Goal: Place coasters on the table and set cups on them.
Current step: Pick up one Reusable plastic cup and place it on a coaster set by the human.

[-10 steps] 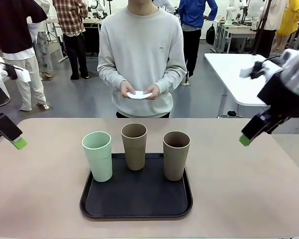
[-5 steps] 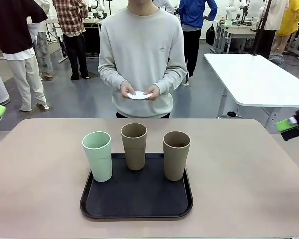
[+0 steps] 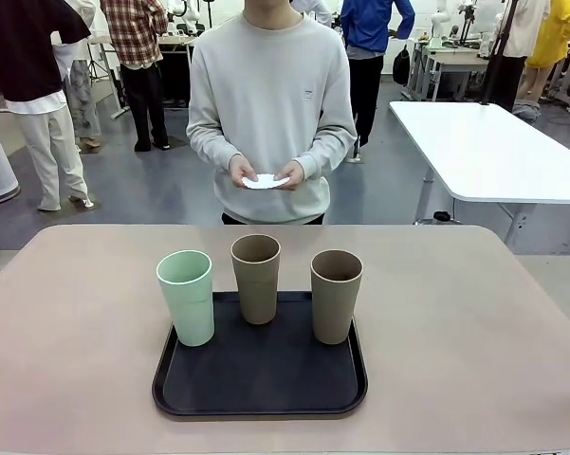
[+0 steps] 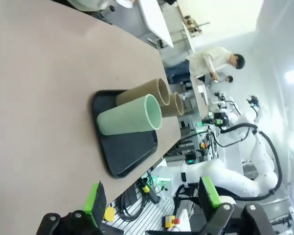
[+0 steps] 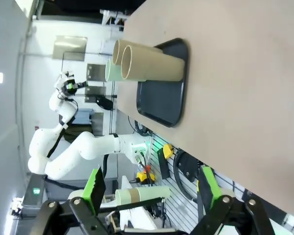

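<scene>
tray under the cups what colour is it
Plain black; the tray shows best in the front view.

Three cups (image 3: 256,278): one mint, two brown. One tray (image 3: 260,379), one table (image 3: 455,322). Coasters (image 3: 266,180): a white stack, number not readable.

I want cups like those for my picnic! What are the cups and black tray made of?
The mint cup, middle brown cup and right brown cup look like matte plastic, maybe bamboo fibre: no shine, plain thick rims. The tray looks like black plastic, smooth with a raised rim. I can't be sure.
</scene>
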Robot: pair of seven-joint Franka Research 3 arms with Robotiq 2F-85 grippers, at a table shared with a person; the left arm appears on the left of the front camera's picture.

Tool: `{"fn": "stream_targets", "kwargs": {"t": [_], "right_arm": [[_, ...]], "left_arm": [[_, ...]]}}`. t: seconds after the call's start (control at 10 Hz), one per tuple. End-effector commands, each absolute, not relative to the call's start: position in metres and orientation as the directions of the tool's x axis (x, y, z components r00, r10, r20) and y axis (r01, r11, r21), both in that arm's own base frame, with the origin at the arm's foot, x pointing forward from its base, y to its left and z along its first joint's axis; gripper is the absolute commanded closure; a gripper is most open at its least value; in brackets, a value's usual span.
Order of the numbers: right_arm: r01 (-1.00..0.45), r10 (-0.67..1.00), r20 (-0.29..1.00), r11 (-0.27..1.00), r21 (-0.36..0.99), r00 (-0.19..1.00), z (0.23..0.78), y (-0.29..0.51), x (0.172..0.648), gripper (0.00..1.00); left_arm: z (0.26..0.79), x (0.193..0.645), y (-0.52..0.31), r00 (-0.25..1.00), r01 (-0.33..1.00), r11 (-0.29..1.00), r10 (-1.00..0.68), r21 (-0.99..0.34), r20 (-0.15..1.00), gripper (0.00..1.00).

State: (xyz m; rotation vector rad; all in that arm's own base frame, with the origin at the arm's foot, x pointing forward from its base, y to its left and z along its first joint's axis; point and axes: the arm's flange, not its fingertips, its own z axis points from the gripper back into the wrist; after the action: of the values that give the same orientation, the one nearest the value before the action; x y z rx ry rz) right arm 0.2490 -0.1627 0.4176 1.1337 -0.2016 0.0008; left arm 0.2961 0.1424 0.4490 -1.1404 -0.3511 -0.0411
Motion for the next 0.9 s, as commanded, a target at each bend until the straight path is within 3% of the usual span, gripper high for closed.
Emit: {"fn": "stream_targets", "kwargs": {"t": [0.0, 0.5, 0.6, 0.8], "right_arm": [[-0.118, -0.117, 0.187, 0.44, 0.89, 0.975, 0.428, -0.175, 0.239, 0.0], [-0.107, -0.155, 0.194, 0.448, 0.888, 0.969, 0.434, -0.179, 0.235, 0.0], [-0.099, -0.167, 0.192, 0.447, 0.889, 0.967, 0.433, -0.179, 0.237, 0.0], [-0.087, -0.145, 0.173, 0.467, 0.88, 0.974, 0.436, -0.183, 0.233, 0.0]], "left_arm": [[0.462, 0.286, 0.141, 0.935, 0.194, 0.45, 0.185, -0.872, 0.303, 0.0], [0.453, 0.282, 0.142, 0.932, 0.075, 0.504, 0.273, -0.861, 0.241, 0.0], [0.457, 0.279, 0.137, 0.931, 0.069, 0.546, 0.267, -0.835, 0.251, 0.0], [0.458, 0.285, 0.155, 0.936, 0.118, 0.496, 0.233, -0.86, 0.263, 0.0]]}}
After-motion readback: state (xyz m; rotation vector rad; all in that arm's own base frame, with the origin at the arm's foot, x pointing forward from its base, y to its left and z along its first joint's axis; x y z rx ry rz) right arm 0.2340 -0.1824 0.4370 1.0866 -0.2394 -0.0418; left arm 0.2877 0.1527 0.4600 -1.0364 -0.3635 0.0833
